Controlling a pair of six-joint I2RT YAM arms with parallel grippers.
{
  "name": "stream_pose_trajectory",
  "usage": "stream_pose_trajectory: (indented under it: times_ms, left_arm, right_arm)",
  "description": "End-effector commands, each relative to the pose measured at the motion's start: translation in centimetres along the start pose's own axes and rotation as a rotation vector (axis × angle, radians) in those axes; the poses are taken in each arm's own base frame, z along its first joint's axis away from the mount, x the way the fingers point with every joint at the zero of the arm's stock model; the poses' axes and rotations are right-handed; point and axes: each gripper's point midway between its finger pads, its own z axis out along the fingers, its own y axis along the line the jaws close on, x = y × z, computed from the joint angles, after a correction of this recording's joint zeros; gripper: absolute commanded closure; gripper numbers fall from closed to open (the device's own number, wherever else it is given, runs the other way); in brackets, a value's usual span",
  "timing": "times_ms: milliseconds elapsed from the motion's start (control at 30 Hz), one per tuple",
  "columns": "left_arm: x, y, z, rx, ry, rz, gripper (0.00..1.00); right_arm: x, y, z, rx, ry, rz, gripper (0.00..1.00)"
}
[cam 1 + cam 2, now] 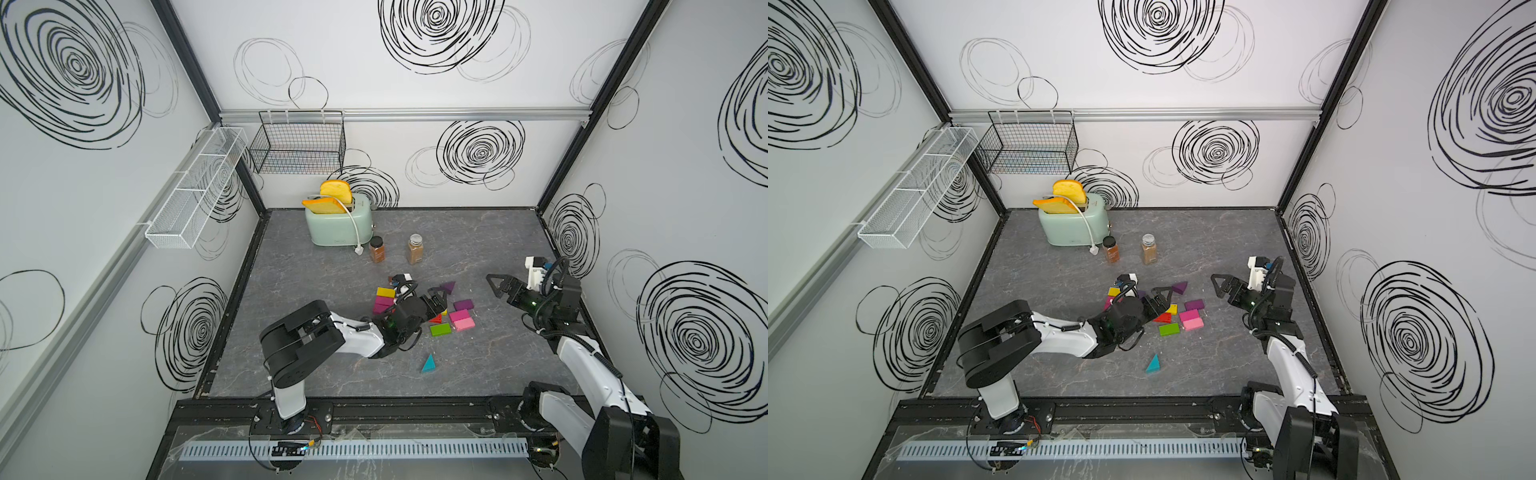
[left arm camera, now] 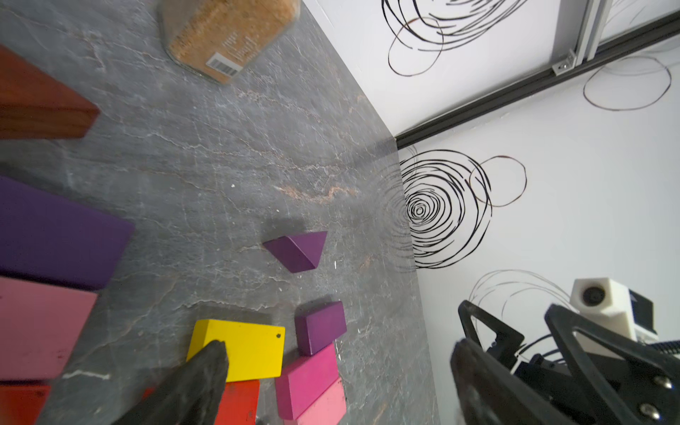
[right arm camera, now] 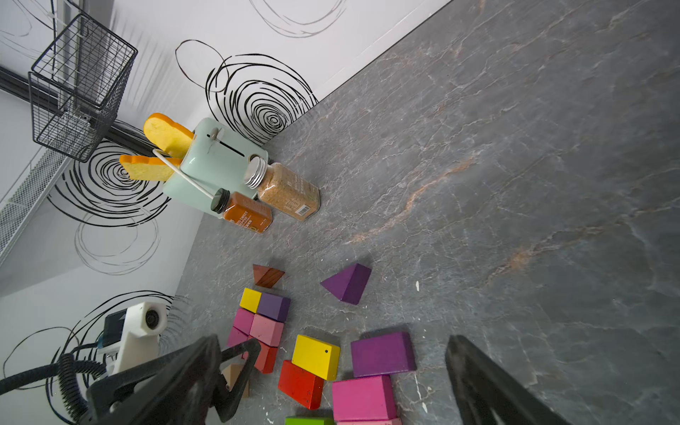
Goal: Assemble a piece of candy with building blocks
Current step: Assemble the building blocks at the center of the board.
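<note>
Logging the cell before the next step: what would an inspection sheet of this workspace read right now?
Surface: grey marbled table, white specks.
Job's things: building blocks clustered mid-table; teal wedge lies apart.
Clutter: toaster with toast, two spice jars behind the blocks.
Grippers: left gripper open over the blocks, empty; right gripper open, empty, aside.
Cables: white toaster cord draped over its front.
Surroundings: swirl-patterned walls, black wire basket, white mesh shelf.

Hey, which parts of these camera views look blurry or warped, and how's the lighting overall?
Left wrist view: the purple wedge is sharp, but the near purple brick and the brown block at the picture's edge are soft. Right wrist view: the yellow brick is crisp. In both top views, wide-angle distortion slants the frame posts; the light is even and the shadows are faint.
</note>
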Motion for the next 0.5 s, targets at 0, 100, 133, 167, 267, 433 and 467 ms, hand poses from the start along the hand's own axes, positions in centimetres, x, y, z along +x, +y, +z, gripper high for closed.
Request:
stream_pose_trajectory:
  times_ms: [0, 100, 133, 167, 267, 433, 467]
  left_arm:
    - [-1.4, -0.8, 0.0, 0.049, -0.111, -0.085, 0.01]
    - [-0.8, -0.1, 0.3, 0.029, -0.113, -0.091, 0.01]
    - [-0.6, 0.1, 0.4, 0.019, -0.114, -0.09, 0.01]
    - [-0.4, 0.3, 0.5, 0.012, -0.115, -0.087, 0.01]
    - [-0.3, 1.2, 0.5, -0.016, -0.13, -0.091, 0.0]
    - [-0.2, 1.8, 0.8, -0.025, -0.147, -0.101, 0.0]
    - [-0.1, 1.8, 1.0, -0.025, -0.146, -0.102, 0.0]
  right_arm:
    - [0.6, 1.2, 0.1, -0.037, 0.028, -0.023, 0.01]
    - [1.0, 1.0, 0.1, -0.023, 0.032, -0.024, 0.01]
    - [1.0, 1.1, 0.2, -0.026, 0.031, -0.026, 0.01]
    - [0.9, 1.1, 0.3, -0.027, 0.029, -0.024, 0.01]
    - [0.9, 1.4, 0.5, -0.035, 0.033, -0.022, 0.01]
    - [1.1, 1.9, 0.7, -0.046, 0.049, -0.035, 0.01]
    - [1.2, 1.9, 0.7, -0.046, 0.053, -0.034, 0.01]
